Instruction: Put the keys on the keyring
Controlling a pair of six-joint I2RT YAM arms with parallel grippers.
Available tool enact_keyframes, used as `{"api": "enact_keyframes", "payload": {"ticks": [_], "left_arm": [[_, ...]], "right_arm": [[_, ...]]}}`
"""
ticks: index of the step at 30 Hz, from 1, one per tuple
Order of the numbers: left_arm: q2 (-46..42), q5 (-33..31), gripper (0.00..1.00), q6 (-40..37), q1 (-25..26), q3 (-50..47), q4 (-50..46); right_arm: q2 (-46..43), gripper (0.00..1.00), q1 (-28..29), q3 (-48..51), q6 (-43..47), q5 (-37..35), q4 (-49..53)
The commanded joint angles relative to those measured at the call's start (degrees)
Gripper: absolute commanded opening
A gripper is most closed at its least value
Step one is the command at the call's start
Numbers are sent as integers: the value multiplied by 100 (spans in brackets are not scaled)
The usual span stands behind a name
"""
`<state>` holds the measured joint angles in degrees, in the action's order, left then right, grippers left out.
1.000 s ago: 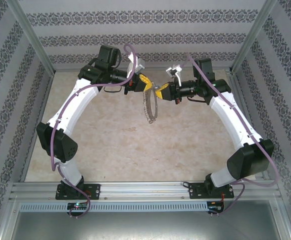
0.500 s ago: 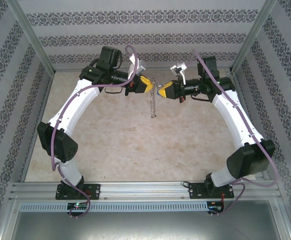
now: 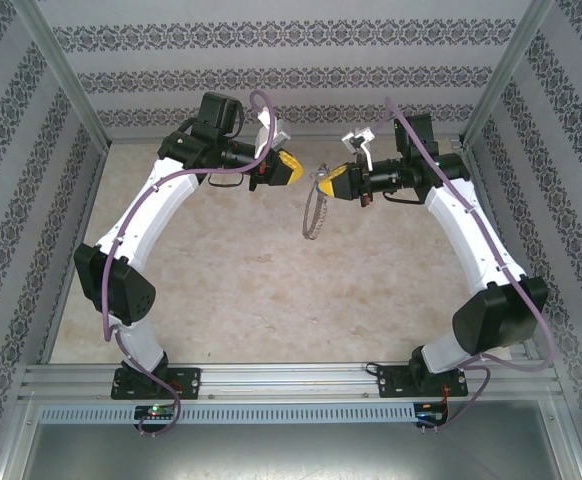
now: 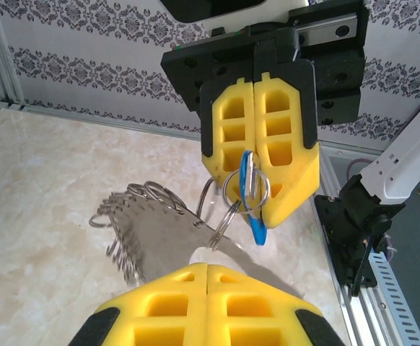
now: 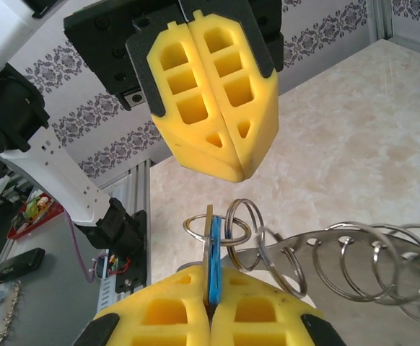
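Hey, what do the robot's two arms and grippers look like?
The left arm and right arm are white curved links with black joints, each trailed by a purple cable. The left gripper and right gripper have blocky yellow fingers with hollow cells.

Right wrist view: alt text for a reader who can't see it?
The right tool, at the bottom edge, is shut on the blue key, with the keyring of silver rings trailing right from it. The left tool, shut and empty, faces it at top; marble-look table behind.
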<state>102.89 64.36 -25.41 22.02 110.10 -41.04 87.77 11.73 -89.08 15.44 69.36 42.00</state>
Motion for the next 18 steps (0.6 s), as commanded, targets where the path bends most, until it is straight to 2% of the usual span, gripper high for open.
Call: {"api": "enact_keyframes", "payload": {"ticks": [1,7,12,18], "left_arm": [[-174,25,0,6,-42,-56,87],[-266,-288,2,152,-41,-201,242],[-471,-599,17,275,-44,-501,519],[-756,-726,38,189,-73,-802,680]], "right_arm": [[39,0,-59,-48,160,169,-26],[94,0,-64,-193,155,33,112],[123,0,-94,-284,218,152,235],[308,0,-151,-637,650,594,861]]}}
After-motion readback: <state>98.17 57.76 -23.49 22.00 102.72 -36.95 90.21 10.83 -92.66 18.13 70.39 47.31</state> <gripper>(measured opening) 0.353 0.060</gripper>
